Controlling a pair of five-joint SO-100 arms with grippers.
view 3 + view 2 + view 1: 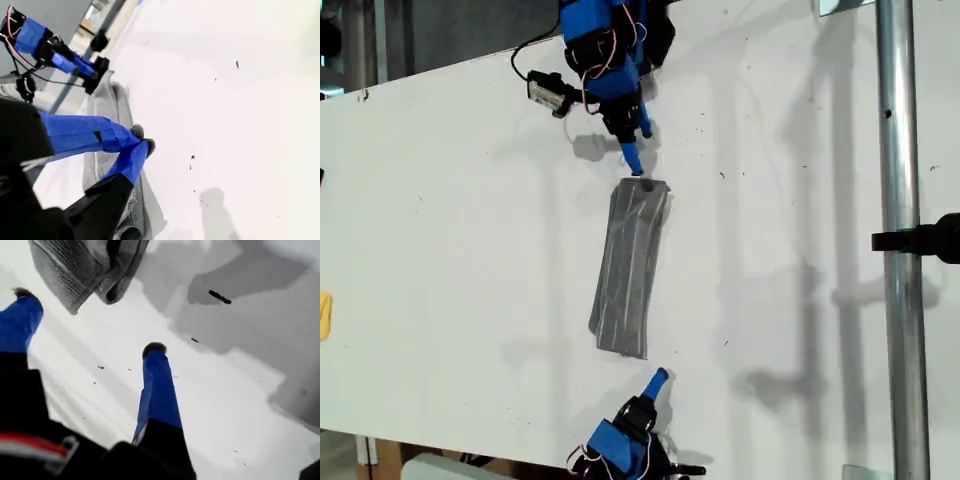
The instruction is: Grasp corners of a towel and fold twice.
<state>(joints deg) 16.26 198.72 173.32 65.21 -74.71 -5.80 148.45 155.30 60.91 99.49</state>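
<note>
— White tabletop point(440, 220) fills the exterior view, so we start at that view's left: a scrap of something yellow point(323, 315) sits at the edge, well clear of the work.

— Then comes the towel point(628, 270)?

— Yes, near the middle. It lies flat as a long narrow strip, already doubled over by the look of it, running from the far arm toward the near one. We judge one fold done and one left.

— And the claws?

— My first gripper point(87, 320) is at the far end with its jaws spread wide and nothing between them. The rolled end of the cloth lies just ahead of the fingertips point(154, 347), not inside them. My second gripper point(142, 140) is just beside the near end, toward the exterior view's right, with its tips pinched together on nothing.

— So neither has cloth. How do we do the next grasp well?

— We should pick one short end and take both of its corners point(665, 185). The spread jaws should come down over the edge so every layer is caught, or the strip will peel apart when lifted. The pinched claw must open before it reaches in.

— Anything further right?

— Only a metal pole point(898, 250) standing well apart from the cloth. We needn't go near it.
</note>
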